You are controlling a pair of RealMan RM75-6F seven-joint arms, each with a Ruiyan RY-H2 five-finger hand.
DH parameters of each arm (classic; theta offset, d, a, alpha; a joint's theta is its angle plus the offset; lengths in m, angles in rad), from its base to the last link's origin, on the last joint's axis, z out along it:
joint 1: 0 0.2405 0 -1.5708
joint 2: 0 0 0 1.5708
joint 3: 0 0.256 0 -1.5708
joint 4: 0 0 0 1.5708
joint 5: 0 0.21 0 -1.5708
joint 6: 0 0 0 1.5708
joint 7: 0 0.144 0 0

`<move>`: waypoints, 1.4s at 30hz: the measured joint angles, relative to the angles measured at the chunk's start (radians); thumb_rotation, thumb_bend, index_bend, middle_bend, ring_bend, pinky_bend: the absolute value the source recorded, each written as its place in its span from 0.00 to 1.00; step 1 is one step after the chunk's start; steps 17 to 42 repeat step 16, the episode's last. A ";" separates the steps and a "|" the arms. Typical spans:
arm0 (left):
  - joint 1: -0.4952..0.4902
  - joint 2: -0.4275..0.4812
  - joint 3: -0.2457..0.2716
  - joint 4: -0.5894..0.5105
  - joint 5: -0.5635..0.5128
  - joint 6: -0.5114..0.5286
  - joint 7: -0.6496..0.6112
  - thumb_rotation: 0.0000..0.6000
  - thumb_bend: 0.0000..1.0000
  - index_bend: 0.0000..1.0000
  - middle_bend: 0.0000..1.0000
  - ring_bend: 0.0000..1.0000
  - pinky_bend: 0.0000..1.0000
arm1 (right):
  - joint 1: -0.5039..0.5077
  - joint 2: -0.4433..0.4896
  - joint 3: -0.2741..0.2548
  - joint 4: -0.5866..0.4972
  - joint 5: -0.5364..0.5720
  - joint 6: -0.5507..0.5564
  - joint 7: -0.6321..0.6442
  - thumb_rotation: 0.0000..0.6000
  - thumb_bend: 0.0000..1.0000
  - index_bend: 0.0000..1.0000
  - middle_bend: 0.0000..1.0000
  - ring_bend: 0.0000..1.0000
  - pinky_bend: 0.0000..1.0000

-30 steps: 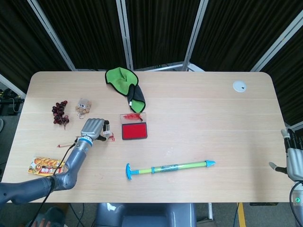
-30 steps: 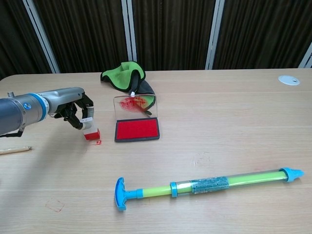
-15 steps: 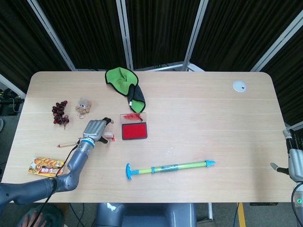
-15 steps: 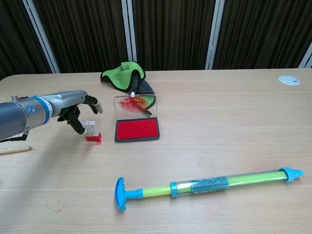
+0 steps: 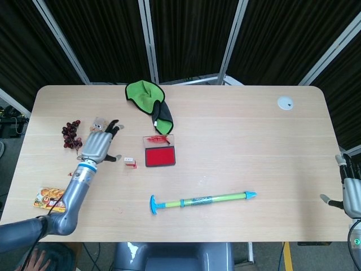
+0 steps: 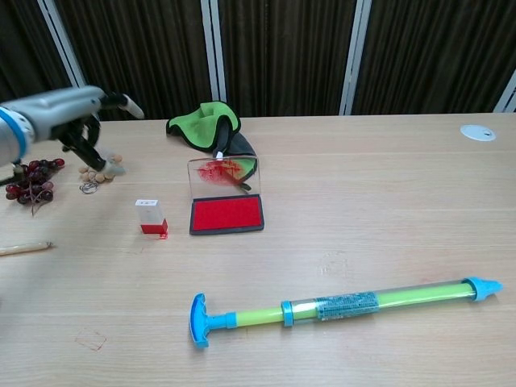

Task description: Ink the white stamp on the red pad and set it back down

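Observation:
The white stamp (image 5: 130, 163) (image 6: 151, 217) stands upright on the table on its red base, just left of the red ink pad (image 5: 160, 156) (image 6: 226, 214), whose clear lid (image 6: 223, 173) is raised behind it. My left hand (image 5: 99, 144) (image 6: 76, 113) hovers up and to the left of the stamp, fingers spread, holding nothing. My right hand (image 5: 350, 192) shows at the right edge of the head view, off the table, fingers apart and empty.
A green and black cloth (image 5: 149, 100) lies behind the pad. Dark grapes (image 5: 71, 135), a small bear figure (image 5: 100, 125), a pencil (image 6: 24, 248) and a snack packet (image 5: 52, 197) are at the left. A green-blue pump toy (image 5: 201, 199) lies in front, with a white disc (image 5: 285, 103) far right.
My left hand has let go of the stamp, opened and lifted away up and to the left. The stamp stays standing beside the pad.

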 measured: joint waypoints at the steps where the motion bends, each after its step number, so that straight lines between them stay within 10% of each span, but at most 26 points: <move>1: 0.031 0.037 0.010 -0.035 0.036 0.049 -0.005 1.00 0.00 0.03 0.00 0.10 0.13 | -0.001 0.002 -0.001 -0.005 -0.007 0.003 0.004 1.00 0.00 0.00 0.00 0.00 0.00; 3: 0.083 0.094 0.030 -0.090 0.074 0.119 -0.006 1.00 0.00 0.00 0.00 0.00 0.00 | 0.000 0.006 -0.003 -0.013 -0.017 0.007 0.010 1.00 0.00 0.00 0.00 0.00 0.00; 15: 0.387 0.308 0.232 -0.293 0.254 0.370 -0.015 1.00 0.00 0.00 0.00 0.00 0.00 | -0.003 0.026 -0.013 -0.043 -0.064 0.029 0.037 1.00 0.00 0.00 0.00 0.00 0.00; 42: 0.395 0.310 0.237 -0.291 0.268 0.375 -0.024 1.00 0.00 0.00 0.00 0.00 0.00 | -0.003 0.027 -0.013 -0.046 -0.067 0.031 0.037 1.00 0.00 0.00 0.00 0.00 0.00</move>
